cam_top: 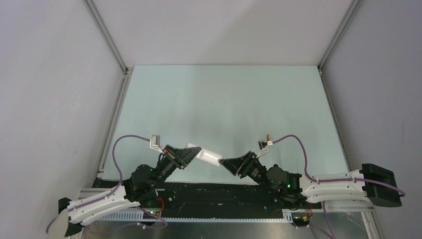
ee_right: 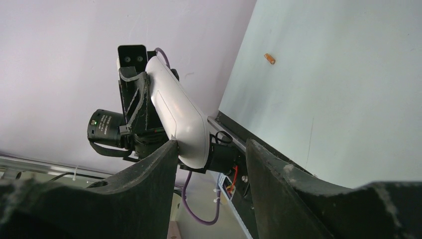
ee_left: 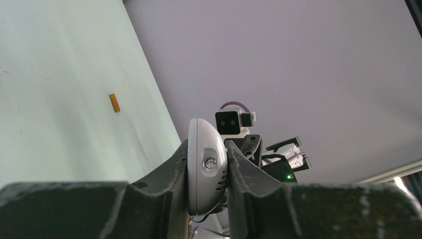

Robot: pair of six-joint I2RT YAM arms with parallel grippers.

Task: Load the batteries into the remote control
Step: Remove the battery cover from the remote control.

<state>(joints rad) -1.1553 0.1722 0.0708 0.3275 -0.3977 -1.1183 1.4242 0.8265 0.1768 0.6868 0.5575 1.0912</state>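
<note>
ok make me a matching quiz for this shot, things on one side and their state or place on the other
Things:
1. remote
2. battery
3. left gripper
4. right gripper

States:
a. open, jaws wider than the remote's end
b. lying loose on the table
c. shut on the remote
d. white, clamped at one end

Pairs: 1-d, 2-b, 3-c, 4-a

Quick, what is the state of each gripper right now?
Left gripper: closed on the remote control.
Right gripper: open, fingers either side of the remote control's end.
</note>
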